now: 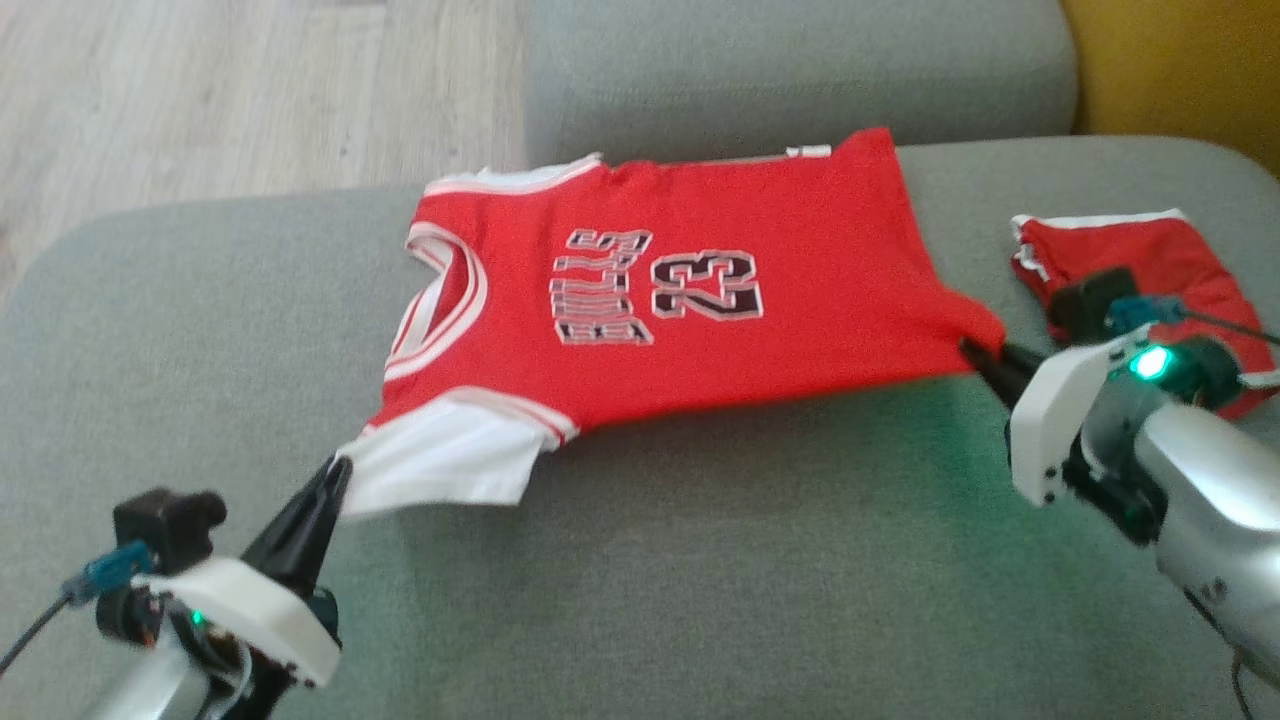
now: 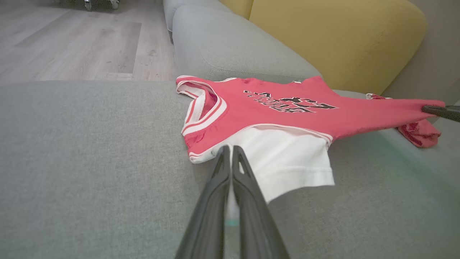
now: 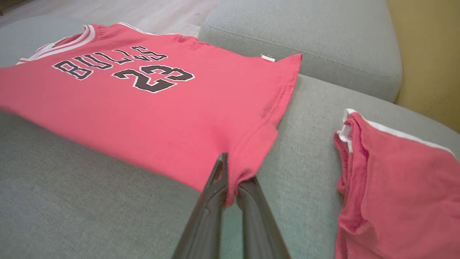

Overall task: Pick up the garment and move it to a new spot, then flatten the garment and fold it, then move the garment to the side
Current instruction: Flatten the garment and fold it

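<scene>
Bare cushion (image 1: 700, 580) up front; jersey (image 1: 800, 330) mid-seat, red cloth (image 1: 1180, 250) (white-trimmed) right

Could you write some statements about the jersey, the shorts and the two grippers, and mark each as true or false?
1. The left gripper has its fingers shut on the white sleeve of the jersey. True.
2. The right gripper hangs open above the jersey. False: it is shut on a red hem corner.
3. The jersey's number is 32. False: it reads 23.
4. The shorts lie apart from the jersey on the sofa. True.
</scene>
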Tool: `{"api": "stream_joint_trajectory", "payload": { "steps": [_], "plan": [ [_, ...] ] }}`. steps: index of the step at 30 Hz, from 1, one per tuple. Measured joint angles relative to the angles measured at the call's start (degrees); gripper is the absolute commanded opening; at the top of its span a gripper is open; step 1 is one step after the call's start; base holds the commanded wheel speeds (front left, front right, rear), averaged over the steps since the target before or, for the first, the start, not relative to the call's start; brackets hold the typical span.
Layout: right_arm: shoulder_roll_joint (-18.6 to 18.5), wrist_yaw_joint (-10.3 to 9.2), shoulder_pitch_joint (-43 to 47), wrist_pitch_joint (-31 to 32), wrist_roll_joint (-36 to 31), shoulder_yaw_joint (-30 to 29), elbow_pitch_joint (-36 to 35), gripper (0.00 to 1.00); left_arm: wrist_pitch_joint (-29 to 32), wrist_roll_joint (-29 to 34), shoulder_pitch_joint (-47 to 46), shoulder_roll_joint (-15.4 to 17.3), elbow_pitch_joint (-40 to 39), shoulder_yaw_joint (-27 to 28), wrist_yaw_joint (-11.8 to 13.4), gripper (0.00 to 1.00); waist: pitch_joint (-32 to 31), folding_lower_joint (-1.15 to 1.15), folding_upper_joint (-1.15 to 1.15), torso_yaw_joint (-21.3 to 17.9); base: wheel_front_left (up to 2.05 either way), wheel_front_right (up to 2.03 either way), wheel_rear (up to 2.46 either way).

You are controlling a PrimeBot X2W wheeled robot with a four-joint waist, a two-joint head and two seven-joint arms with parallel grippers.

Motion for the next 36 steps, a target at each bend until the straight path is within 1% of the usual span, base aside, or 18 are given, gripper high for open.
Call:
{"api": "stream_joint_trajectory", "payload": {
  "steps": [1, 2, 5, 9, 14, 17, 22, 26, 28, 32, 36],
  "plan": [
    [-1.03, 0.00, 0.82, 1.37, 2.38, 1.97, -1.96, 0.00, 0.70, -2.44, 2.04, 0.10, -1.74, 0.47, 0.52, 0.00, -0.99, 0.00, 0.00, -0.25, 0.00, 0.00, 0.00],
    [-1.57, 0.00, 1.37, 2.07, 3.71, 2.94, -3.02, 0.00, 1.01, -3.08, 3.00, 0.31, -2.76, 0.48, 1.03, 0.00, -1.43, 0.00, 0.00, -0.39, 0.00, 0.00, 0.00],
    [-3.64, 0.00, 2.67, 3.70, 6.78, 5.55, -5.60, 0.00, 1.78, -3.08, 5.70, 2.11, -6.00, 0.64, 2.27, 0.00, -2.43, 0.00, 0.00, -0.84, 0.00, 0.00, 0.00],
    [-6.24, 0.00, 3.38, 5.12, 10.63, 7.54, -8.57, 0.00, 3.46, -4.11, 8.11, 4.15, -10.24, 0.82, 3.60, 0.00, -3.27, 0.00, 0.00, -1.13, 0.00, 0.00, 0.00],
    [-8.32, 0.00, 3.39, 5.73, 13.70, 9.09, -11.18, 0.00, 4.88, -4.45, 9.61, 5.10, -14.43, 0.89, 5.54, 0.00, -3.43, 0.00, 0.00, -0.98, 0.00, 0.00, 0.00],
    [-8.56, 0.00, 3.38, 5.71, 13.99, 9.47, -11.40, 0.00, 4.94, -4.45, 9.56, 5.10, -15.19, 0.92, 5.95, 0.00, -3.14, 0.01, 0.00, -0.90, 0.00, 0.00, 0.00],
    [-8.58, 0.00, 3.26, 4.74, 14.14, 9.65, -11.29, 0.00, 5.01, -3.78, 8.39, 4.90, -14.72, 0.85, 6.45, 0.00, -1.84, 0.01, 0.00, -0.69, 0.00, 0.00, 0.00],
    [-8.54, 0.00, 1.92, 3.64, 13.93, 9.70, -10.62, 0.00, 5.14, -3.66, 5.10, 4.52, -13.16, 0.86, 6.43, 0.00, 0.03, 0.01, 0.00, -0.58, 0.00, 0.00, 0.00],
    [-8.49, 0.00, 0.20, 3.59, 13.52, 9.65, -10.04, 0.00, 5.72, -2.31, 2.58, 4.43, -12.05, 0.71, 6.33, 0.00, 1.33, 0.02, 0.00, -0.47, 0.00, 0.00, 0.00],
    [-7.78, 0.00, -3.56, 3.12, 13.21, 9.35, -8.48, 0.00, 7.11, -1.65, -2.90, 4.13, -9.32, 0.60, 5.63, 0.00, 3.93, 0.02, 0.00, -0.17, 0.00, 0.00, 0.00],
    [-6.60, 0.00, -5.80, 3.59, 12.85, 9.28, -5.65, 0.00, 9.83, -0.26, -8.18, 3.33, -5.21, -0.47, 4.27, 0.00, 6.31, 0.02, 0.00, 0.23, 0.00, 0.00, 0.00]
  ]
}}
